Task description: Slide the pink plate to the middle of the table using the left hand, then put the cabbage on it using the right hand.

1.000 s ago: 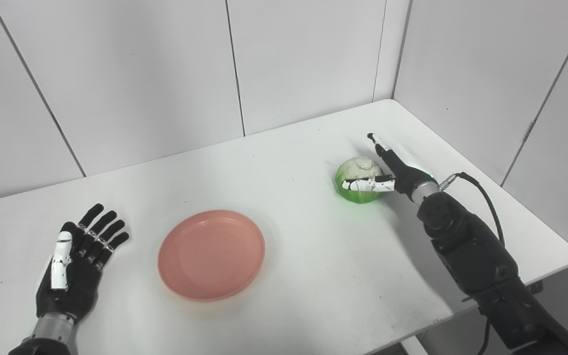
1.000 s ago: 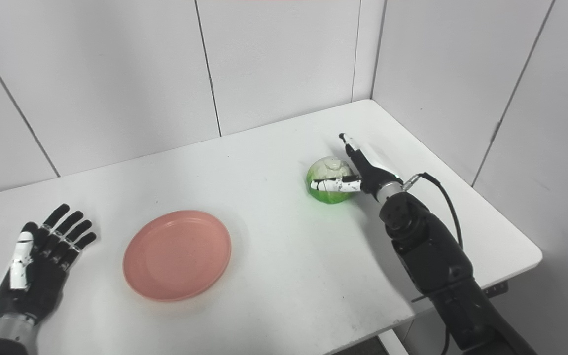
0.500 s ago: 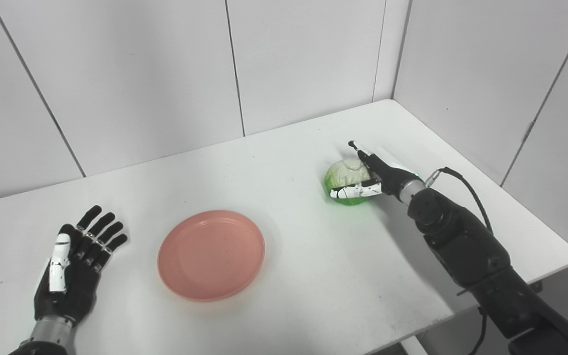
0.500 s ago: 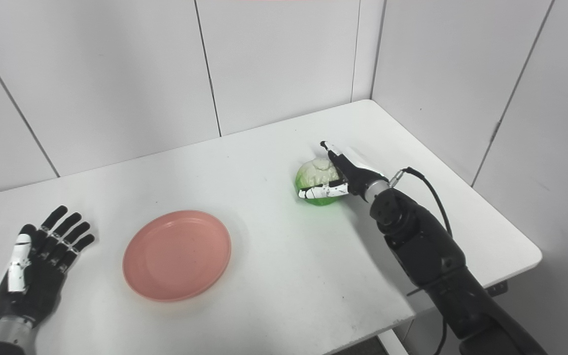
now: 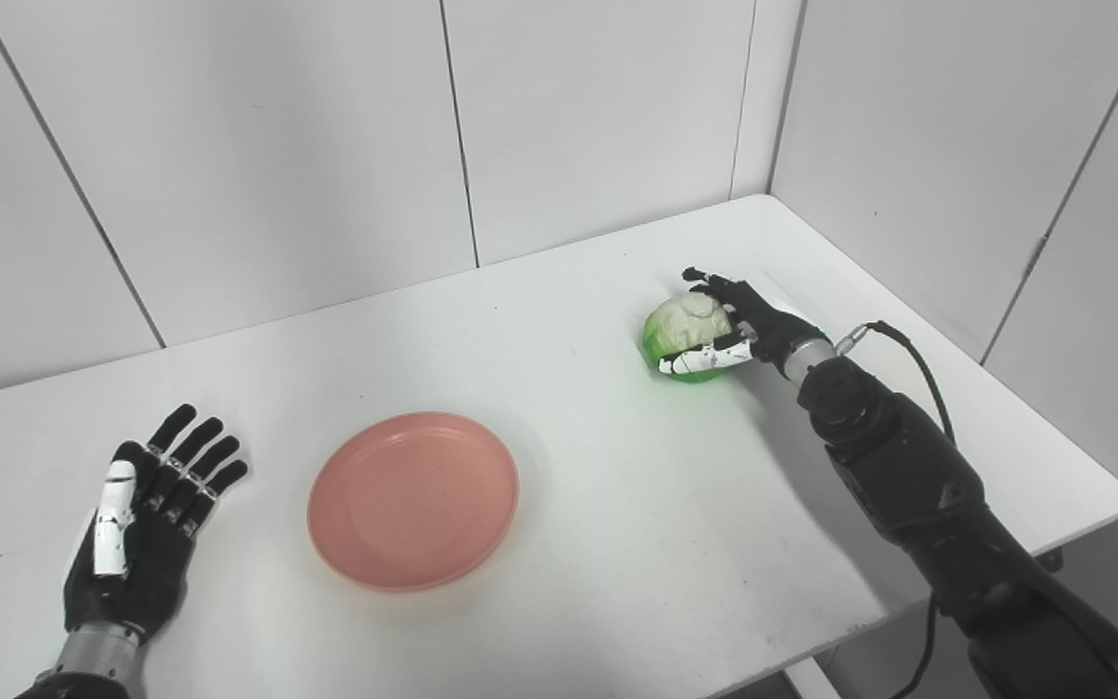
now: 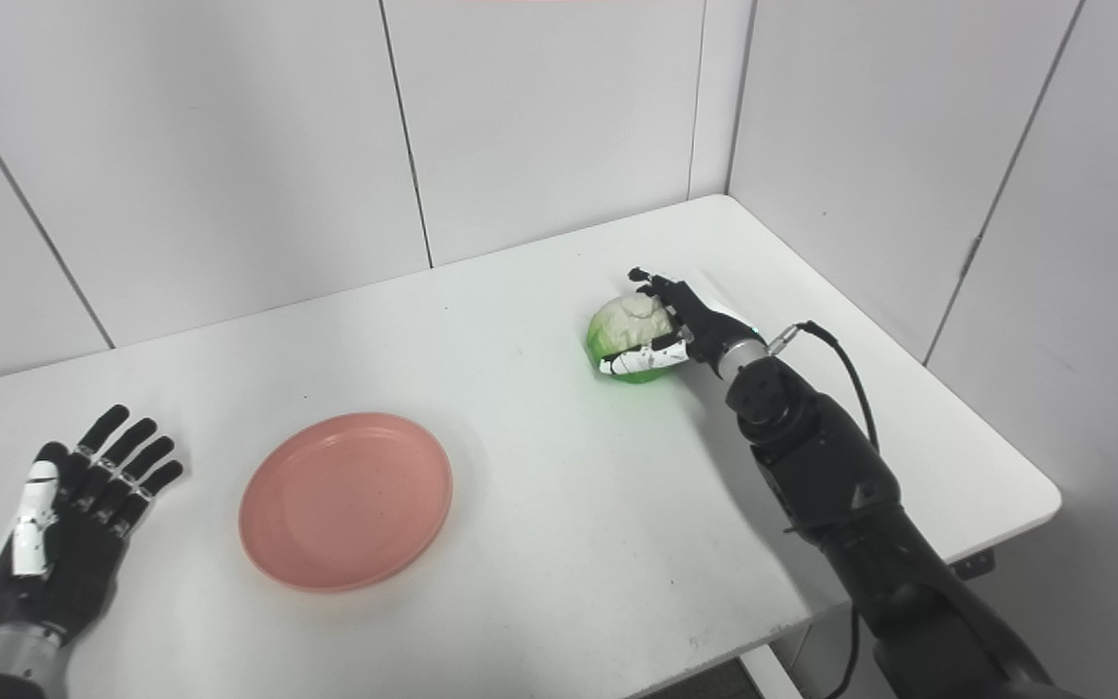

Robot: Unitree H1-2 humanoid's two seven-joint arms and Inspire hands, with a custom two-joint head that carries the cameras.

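The pink plate [image 5: 413, 500] lies flat on the white table [image 5: 608, 505], left of centre. A pale green cabbage [image 5: 677, 328] sits at the right rear. My right hand [image 5: 743, 325] wraps it from the right: the white thumb lies across its front and the dark fingers curl over its top and back. It looks shut on the cabbage, which still rests on the table. My left hand [image 5: 137, 539] lies flat and open at the front left, well apart from the plate.
White wall panels close off the back and right sides. The table's front edge and right corner [image 5: 1102, 500] are near my right arm. A black cable [image 5: 908, 354] loops off the right wrist.
My right hand's fingers, which stood straight beside the cabbage, have curled over it. The cabbage has shifted a little to the left. The left hand has drawn back slightly.
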